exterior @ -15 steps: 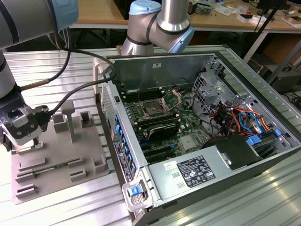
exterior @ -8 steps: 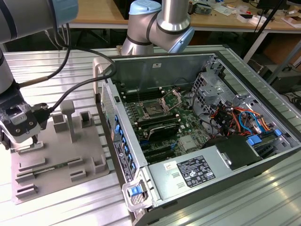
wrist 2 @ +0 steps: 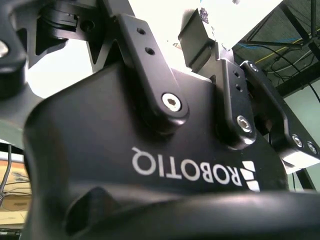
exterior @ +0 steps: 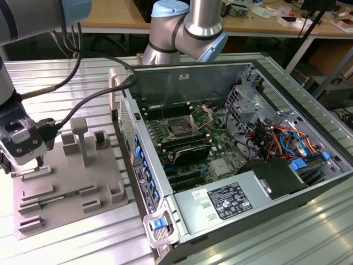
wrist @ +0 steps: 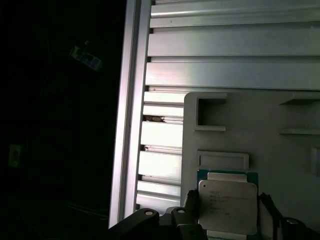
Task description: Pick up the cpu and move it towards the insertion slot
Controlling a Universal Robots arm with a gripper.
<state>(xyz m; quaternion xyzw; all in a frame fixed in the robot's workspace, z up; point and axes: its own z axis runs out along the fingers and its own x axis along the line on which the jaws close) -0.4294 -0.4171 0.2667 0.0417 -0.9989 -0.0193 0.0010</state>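
Note:
The cpu (wrist: 227, 200), a flat square chip with a pale silver top and a thin green rim, is held above the grey plastic tray (wrist: 250, 125) in the first wrist view. My gripper (wrist: 228, 209) straddles it, and its dark fingers (wrist: 191, 205) press against two opposite edges. In the exterior view the gripper (exterior: 25, 165) is low over the tray (exterior: 71, 182) at the far left, hiding the chip. The insertion slot (exterior: 180, 128), a dark square socket with its shiny bracket raised beside it, sits on the motherboard well to the exterior view's right.
The open computer case (exterior: 138, 160) lies to the right of the tray in the exterior view, with the socket inside it. It holds a power supply (exterior: 226, 201) and bundled cables (exterior: 276, 138). Raised blocks (exterior: 80, 132) stand on the tray. The slatted metal table's edge (wrist: 130, 125) runs close to the chip.

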